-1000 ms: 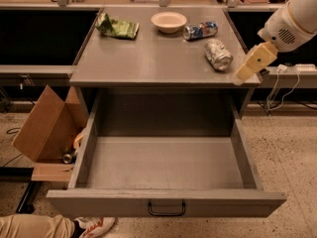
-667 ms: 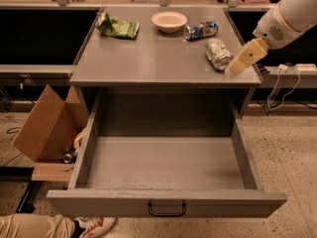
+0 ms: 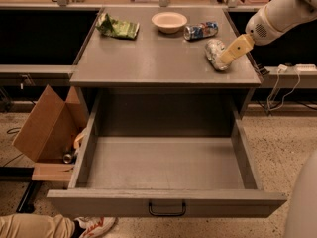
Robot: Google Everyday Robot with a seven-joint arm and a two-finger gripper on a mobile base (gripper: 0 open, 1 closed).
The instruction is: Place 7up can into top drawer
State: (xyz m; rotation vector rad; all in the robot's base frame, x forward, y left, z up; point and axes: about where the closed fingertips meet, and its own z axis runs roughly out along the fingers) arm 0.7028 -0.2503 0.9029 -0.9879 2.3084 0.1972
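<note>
grasping step, as i judge it: the gripper is right at the 7up can lying by the bench's right edge, its grip i cannot tell; next needs a firm hold, then a lift past the front edge into the open top drawer

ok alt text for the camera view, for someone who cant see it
The gripper is at the silver 7up can lying at the right of a grey cabinet top, above the pulled-out top drawer. A bowl, a blue can and a green bag lie farther back.
</note>
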